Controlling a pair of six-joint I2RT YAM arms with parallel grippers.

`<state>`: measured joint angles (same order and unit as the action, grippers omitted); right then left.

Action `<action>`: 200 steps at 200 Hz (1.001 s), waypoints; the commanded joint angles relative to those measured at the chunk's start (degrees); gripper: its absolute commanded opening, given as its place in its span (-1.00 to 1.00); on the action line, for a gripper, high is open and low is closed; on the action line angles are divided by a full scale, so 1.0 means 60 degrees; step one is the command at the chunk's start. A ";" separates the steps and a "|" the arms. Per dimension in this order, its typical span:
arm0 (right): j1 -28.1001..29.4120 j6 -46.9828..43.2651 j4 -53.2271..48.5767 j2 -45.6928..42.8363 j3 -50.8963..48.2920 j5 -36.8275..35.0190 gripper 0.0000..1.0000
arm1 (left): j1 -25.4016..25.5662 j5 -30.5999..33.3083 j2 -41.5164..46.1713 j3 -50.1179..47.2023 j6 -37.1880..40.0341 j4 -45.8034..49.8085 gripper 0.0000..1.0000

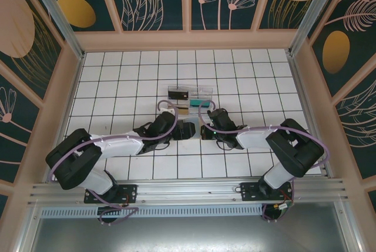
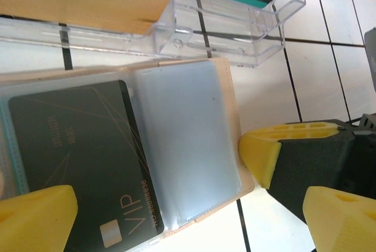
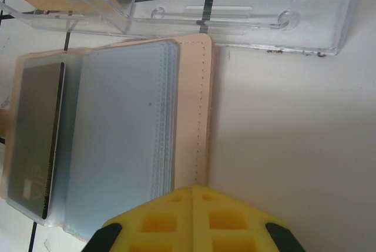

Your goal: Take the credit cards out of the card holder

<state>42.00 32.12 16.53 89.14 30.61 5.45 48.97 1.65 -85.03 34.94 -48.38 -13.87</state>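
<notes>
- I see a white tiled table [image 1: 117, 76] from the overhead view, with both arms reaching in toward its middle.
- A clear plastic tray [image 1: 189, 94] with compartments lies just beyond the grippers. From above, dark and teal shapes show in it, but I cannot tell what they are. The compartment nearest the wrist cameras looks empty.
- The left gripper [image 2: 188, 214] is spread wide and holds nothing. Its yellow pads sit on either side of the open card holder.
- The right gripper [image 3: 192, 217] is closed, pads together, with nothing between them. It sits at the holder's near right edge; I cannot tell whether it presses down.
- The card holder [image 2: 230, 117] lies open and flat on the table just in front of the tray, tan border up. A stack of clear sleeves [image 2: 188, 146] fills its right half, and they look empty.
- One dark credit card [image 2: 76, 152] marked VIP sits in the left half. It seems to be in a sleeve, with one end close to the holder's edge.
- My judgement is that the step in hand is pulling this card out. I would bring the left pads onto the card's exposed end only, pinch it lightly, and draw it straight along the sleeve. The right gripper should pin the tan border so that the holder does not drag or fold shut.
</notes>
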 commanded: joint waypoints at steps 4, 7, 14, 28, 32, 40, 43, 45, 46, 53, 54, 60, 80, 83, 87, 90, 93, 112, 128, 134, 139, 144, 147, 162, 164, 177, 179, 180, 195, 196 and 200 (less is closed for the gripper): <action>0.0119 0.0223 -0.0446 -0.0490 -0.0267 -0.0415 -1.00 | -0.0016 0.0578 0.0423 -0.0015 0.0265 0.0575 0.87; 0.0121 0.0249 -0.0442 -0.0572 -0.0279 -0.0448 -1.00 | -0.0017 0.0632 0.0462 -0.0062 0.0277 0.0582 0.83; 0.0117 0.0293 -0.0442 -0.0748 -0.0272 -0.0444 -0.97 | -0.0025 0.0775 0.0542 -0.0160 0.0285 0.0614 0.71; 0.0119 0.0391 -0.0271 -0.1077 -0.0305 -0.0203 -0.85 | -0.0127 0.0897 0.0658 -0.0387 0.0299 0.0580 0.36; 0.0119 0.0437 -0.0196 -0.1141 -0.0311 -0.0126 -0.84 | -0.0171 0.0872 0.0677 -0.0450 0.0297 0.0537 0.27; 0.0119 0.0529 -0.0051 -0.1274 -0.0298 0.0059 -0.83 | -0.0261 0.0839 0.0696 -0.0577 0.0314 0.0442 0.13; 0.0119 0.0568 0.0018 -0.1289 -0.0290 0.0153 -0.83 | -0.0286 0.0831 0.0688 -0.0612 0.0322 0.0413 0.07; 0.0119 0.0584 0.0065 -0.1310 -0.0284 0.0221 -0.83 | -0.0311 0.0825 0.0683 -0.0627 0.0327 0.0401 0.04; 0.0119 0.0596 0.0098 -0.1316 -0.0283 0.0249 -0.83 | -0.0333 0.0817 0.0682 -0.0632 0.0321 0.0397 0.01; 0.0127 0.0673 0.0221 -0.1350 -0.0233 0.0420 -0.83 | -0.0388 0.0761 0.0631 -0.0666 0.0363 0.0330 -0.10; 0.0130 0.0692 0.0227 -0.1351 -0.0221 0.0429 -0.83 | -0.0393 0.0756 0.0619 -0.0674 0.0368 0.0317 -0.11; 0.0147 0.0763 0.0258 -0.1361 -0.0150 0.0473 -0.83 | -0.0435 0.0702 0.0562 -0.0664 0.0402 0.0272 -0.18; 0.0243 0.0834 0.0320 -0.1233 0.0153 0.0604 -0.84 | -0.0537 0.0575 0.0317 -0.0611 0.0502 0.0159 -0.37; 0.0250 0.0853 0.0320 -0.1197 0.0188 0.0633 -0.84 | -0.0544 0.0575 0.0284 -0.0609 0.0512 0.0145 -0.38; 0.0276 0.0868 0.0320 -0.1133 0.0261 0.0663 -0.84 | -0.0568 0.0575 0.0241 -0.0608 0.0526 0.0130 -0.39; 0.0289 0.0872 0.0320 -0.1097 0.0307 0.0683 -0.84 | -0.0573 0.0575 0.0205 -0.0608 0.0544 0.0120 -0.39; 0.0318 0.0885 0.0313 -0.1039 0.0361 0.0700 -0.84 | -0.0585 0.0586 0.0179 -0.0597 0.0543 0.0104 -0.39; 0.0466 0.0928 0.0263 -0.0698 0.0626 0.0776 -0.85 | -0.0662 0.0603 -0.0015 -0.0593 0.0606 0.0108 -0.40; 0.0582 0.0942 0.0204 -0.0440 0.0799 0.0779 -0.85 | -0.0698 0.0644 -0.0149 -0.0578 0.0585 0.0192 -0.41; 0.0602 0.0931 0.0174 -0.0376 0.0848 0.0776 -0.85 | -0.0713 0.0683 -0.0195 -0.0564 0.0565 0.0257 -0.42; 0.0631 0.0927 0.0160 -0.0331 0.0871 0.0776 -0.86 | -0.0720 0.0706 -0.0212 -0.0556 0.0563 0.0297 -0.42; 0.0655 0.0924 0.0146 -0.0291 0.0904 0.0761 -0.86 | -0.0721 0.0744 -0.0227 -0.0571 0.0547 0.0332 -0.42; 0.0653 0.0930 0.0145 -0.0270 0.0904 0.0750 -0.86 | -0.0720 0.0770 -0.0227 -0.0571 0.0541 0.0348 -0.42; 0.0676 0.0927 0.0130 -0.0199 0.0960 0.0746 -0.86 | -0.0720 0.0836 -0.0184 -0.0634 0.0519 0.0390 -0.42; 0.0665 0.0930 0.0123 -0.0195 0.0977 0.0746 -0.86 | -0.0720 0.0838 -0.0176 -0.0637 0.0512 0.0392 -0.42; 0.0691 0.0909 0.0101 -0.0144 0.1021 0.0746 -0.86 | -0.0720 0.0860 -0.0168 -0.0645 0.0497 0.0409 -0.41; 0.0691 0.0904 0.0101 -0.0130 0.1032 0.0746 -0.86 | -0.0720 0.0855 -0.0168 -0.0643 0.0510 0.0397 -0.41; 0.0691 0.0910 0.0101 -0.0126 0.1034 0.0746 -0.86 | -0.0720 0.0846 -0.0168 -0.0648 0.0515 0.0387 -0.41; 0.0698 0.0930 0.0115 -0.0052 0.1051 0.0761 -0.86 | -0.0722 0.0677 -0.0295 -0.0652 0.0506 0.0260 -0.41; 0.0702 0.0930 0.0115 -0.0050 0.1051 0.0753 -0.86 | -0.0721 0.0662 -0.0305 -0.0652 0.0506 0.0246 -0.41; 0.0705 0.0924 0.0115 -0.0034 0.1064 0.0759 -0.86 | -0.0728 0.0597 -0.0334 -0.0656 0.0490 0.0187 -0.41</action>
<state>45.76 36.84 16.53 87.83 35.00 9.17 44.99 5.41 -85.76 31.48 -45.87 -12.19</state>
